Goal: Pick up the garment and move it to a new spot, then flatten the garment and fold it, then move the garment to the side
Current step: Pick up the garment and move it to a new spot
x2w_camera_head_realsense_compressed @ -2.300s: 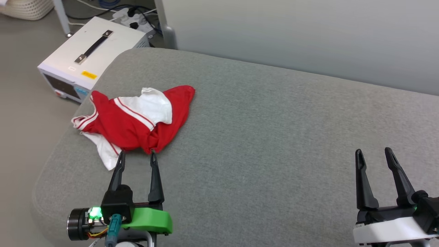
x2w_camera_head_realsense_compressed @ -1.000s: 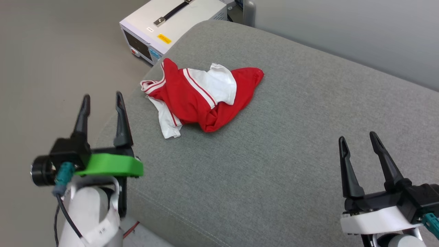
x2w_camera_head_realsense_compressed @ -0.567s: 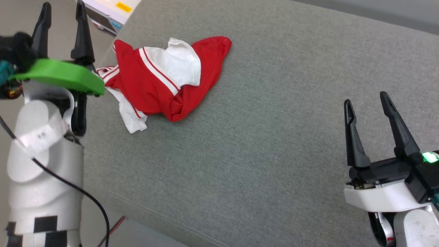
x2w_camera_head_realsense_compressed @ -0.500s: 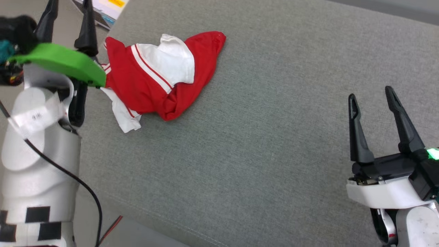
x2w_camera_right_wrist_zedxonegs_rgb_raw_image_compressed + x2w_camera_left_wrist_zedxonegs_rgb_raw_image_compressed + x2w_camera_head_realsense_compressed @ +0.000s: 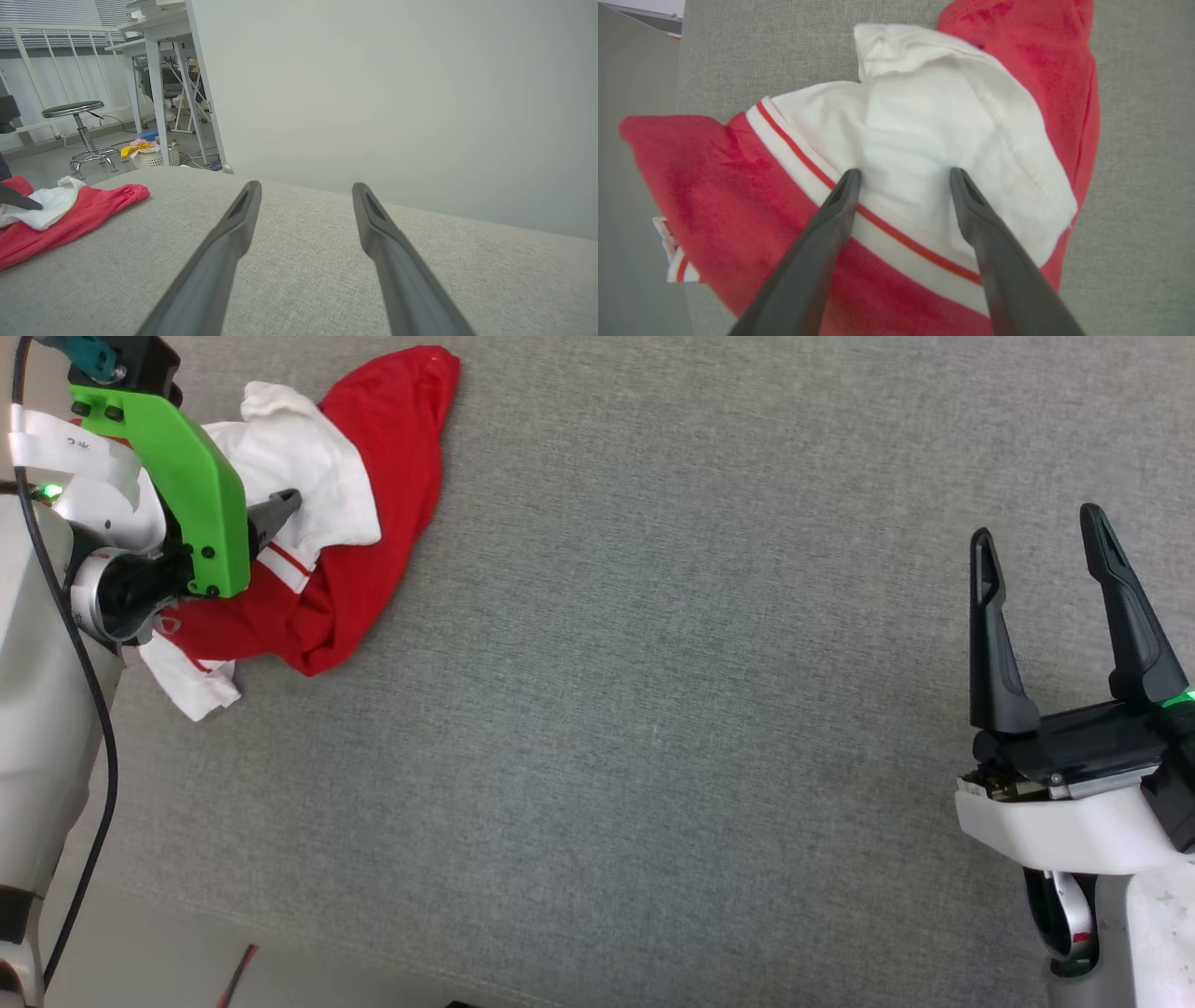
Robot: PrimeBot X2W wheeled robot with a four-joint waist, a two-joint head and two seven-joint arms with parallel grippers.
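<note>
1. The red jersey tee (image 5: 373, 504) was bunched up around 10 o'clock on the grey cushion (image 5: 653, 709).
2. The left pincer (image 5: 903, 175) was spread wide, tips right at the white sleeve (image 5: 934, 121), gripping nothing.
3. The right pincer (image 5: 1036, 525) sat wide open and empty at 3 o'clock.

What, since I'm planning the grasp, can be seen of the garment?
The garment is soft red knit with a white sleeve edged by a red-striped white band. It lies crumpled in a heap, unfolded, near the left edge of the grey cushion. The open left gripper straddles the sleeve, tips seemingly just above it; nothing is gripped yet.
</note>
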